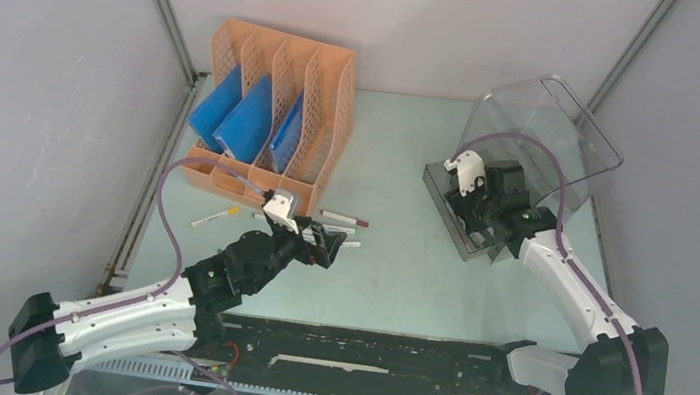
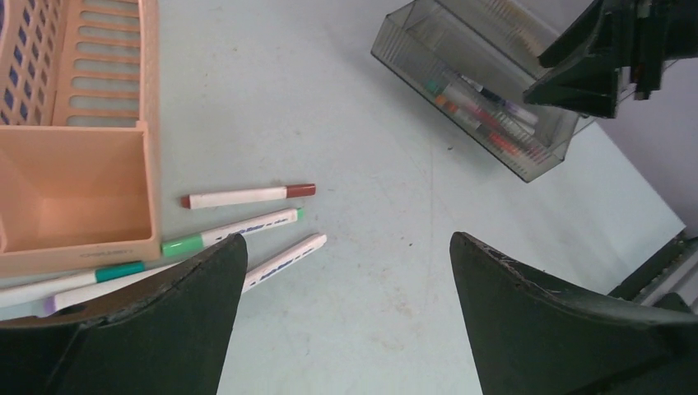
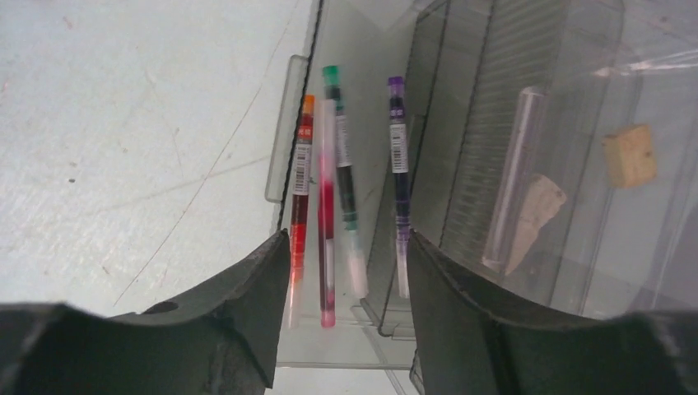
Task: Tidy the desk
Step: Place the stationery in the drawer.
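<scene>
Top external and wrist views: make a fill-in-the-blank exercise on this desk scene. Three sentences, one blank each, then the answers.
1. The file rack at the far left of the desk holds folders coloured ___.
2. The left gripper hangs over loose markers with its jaws ___.
3. The right gripper is above a clear drawer; its pens have caps of orange, green and ___.

Missing words: blue; open; purple.
</scene>
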You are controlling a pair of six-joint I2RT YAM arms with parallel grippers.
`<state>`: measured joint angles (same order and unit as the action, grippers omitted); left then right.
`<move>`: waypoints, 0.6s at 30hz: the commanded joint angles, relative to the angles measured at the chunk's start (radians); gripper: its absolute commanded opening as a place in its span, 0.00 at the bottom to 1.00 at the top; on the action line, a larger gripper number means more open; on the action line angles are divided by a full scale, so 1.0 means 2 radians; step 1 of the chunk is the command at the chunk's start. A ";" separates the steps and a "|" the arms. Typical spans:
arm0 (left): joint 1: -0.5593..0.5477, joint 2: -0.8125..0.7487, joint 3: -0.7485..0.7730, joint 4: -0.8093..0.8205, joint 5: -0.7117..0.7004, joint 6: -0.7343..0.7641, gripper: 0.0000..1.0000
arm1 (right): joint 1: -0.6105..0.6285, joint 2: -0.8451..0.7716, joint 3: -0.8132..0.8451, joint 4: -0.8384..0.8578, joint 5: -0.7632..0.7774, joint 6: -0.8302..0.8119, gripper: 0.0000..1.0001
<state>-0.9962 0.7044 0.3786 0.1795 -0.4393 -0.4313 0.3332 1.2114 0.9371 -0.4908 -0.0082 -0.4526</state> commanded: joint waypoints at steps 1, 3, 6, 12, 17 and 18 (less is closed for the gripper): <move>0.016 -0.010 0.021 -0.019 0.017 0.018 1.00 | -0.004 -0.006 0.025 -0.014 -0.056 -0.007 0.65; 0.025 -0.012 0.027 -0.027 0.027 0.011 1.00 | -0.005 -0.012 0.034 -0.036 -0.100 -0.011 0.67; 0.040 -0.014 0.037 -0.049 0.037 -0.007 1.00 | -0.001 -0.024 0.041 -0.063 -0.169 -0.023 0.67; 0.051 -0.026 0.045 -0.103 0.018 -0.058 1.00 | 0.095 -0.032 0.048 -0.103 -0.150 -0.055 0.67; 0.061 -0.040 0.048 -0.144 0.002 -0.084 1.00 | 0.164 -0.046 0.042 -0.103 -0.163 -0.051 0.67; 0.063 -0.042 0.053 -0.152 -0.002 -0.082 1.00 | 0.172 -0.048 0.040 -0.102 -0.162 -0.050 0.66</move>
<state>-0.8906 0.6422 0.4358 -0.0437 -0.3988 -0.5484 0.6189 1.1564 1.0031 -0.6792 -0.3042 -0.5385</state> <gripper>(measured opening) 0.996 0.670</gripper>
